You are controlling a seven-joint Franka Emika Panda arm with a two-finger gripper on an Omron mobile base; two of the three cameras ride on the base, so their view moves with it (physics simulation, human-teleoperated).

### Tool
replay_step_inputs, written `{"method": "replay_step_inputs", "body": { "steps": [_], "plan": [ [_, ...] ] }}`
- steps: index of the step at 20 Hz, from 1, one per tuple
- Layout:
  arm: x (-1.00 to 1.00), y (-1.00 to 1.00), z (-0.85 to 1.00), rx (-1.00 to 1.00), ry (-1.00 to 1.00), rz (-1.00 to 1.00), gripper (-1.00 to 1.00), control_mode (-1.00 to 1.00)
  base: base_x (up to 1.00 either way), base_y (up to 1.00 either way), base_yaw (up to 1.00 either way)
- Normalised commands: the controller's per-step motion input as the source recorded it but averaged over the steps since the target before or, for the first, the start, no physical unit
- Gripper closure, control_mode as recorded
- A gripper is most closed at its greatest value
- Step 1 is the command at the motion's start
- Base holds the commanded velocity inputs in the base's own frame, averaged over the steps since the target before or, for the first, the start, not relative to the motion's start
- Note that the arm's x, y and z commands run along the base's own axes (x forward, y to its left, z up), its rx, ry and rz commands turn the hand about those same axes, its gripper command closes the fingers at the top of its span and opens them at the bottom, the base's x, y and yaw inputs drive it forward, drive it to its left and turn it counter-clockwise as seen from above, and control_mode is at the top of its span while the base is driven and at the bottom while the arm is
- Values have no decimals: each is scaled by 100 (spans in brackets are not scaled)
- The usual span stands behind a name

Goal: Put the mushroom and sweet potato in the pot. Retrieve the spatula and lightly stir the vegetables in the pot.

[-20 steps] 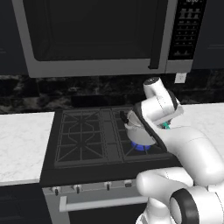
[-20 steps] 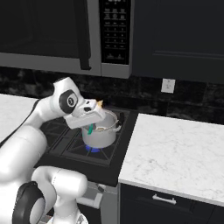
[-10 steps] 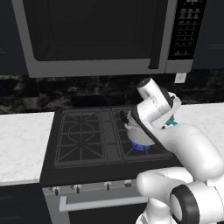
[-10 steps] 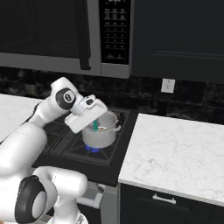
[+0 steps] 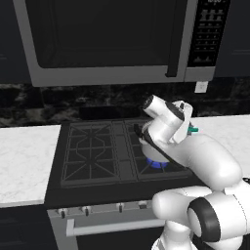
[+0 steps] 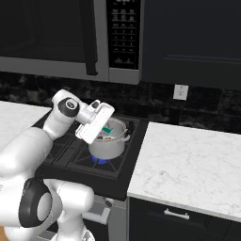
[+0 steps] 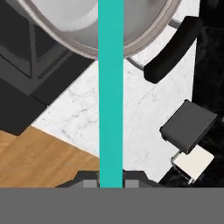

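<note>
Now, near to far:
gripper point(image 7: 111, 181): clamped on the spatula point(image 7: 110, 87), jaws pinching the teal handle at its base; handle runs straight away from the hand toward the pot point(image 7: 87, 30).
spatula: held, handle crossing over the pot rim; blade end hidden past the rim in the hand view. In the right base view a bit of teal point(image 6: 107, 129) shows inside the pot, just beyond the hand.
pot: directly ahead of the gripper, on the front right burner of the stove point(image 5: 93, 156), blue flame point(image 6: 100, 160) under it. Black side handle point(image 7: 173, 48) sits off to one side of the spatula.
change: over the last second the wrist has rolled and swung across the pot, so the spatula has moved with it; pot stays put on the burner.
meaning: reads as the stirring step under way, not retrieval.
mushroom, sweet potato: cannot make them out; small mixed colours inside the pot point(image 6: 109, 139) are too small to tell.
beyond: counter point(image 6: 188, 164) past the pot, microwave point(image 5: 112, 39) above, far.
risk: handle knocking the rim, judged.
</note>
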Motion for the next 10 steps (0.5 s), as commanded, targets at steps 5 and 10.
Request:
{"method": "replay_step_inputs", "body": {
  "steps": [5, 10],
  "plan": [
    [11, -6, 0, -24, 25, 28, 100, -100, 0, 0, 0],
    [11, 0, 10, -17, 20, 28, 100, -100, 0, 0, 0]
  ]
}}
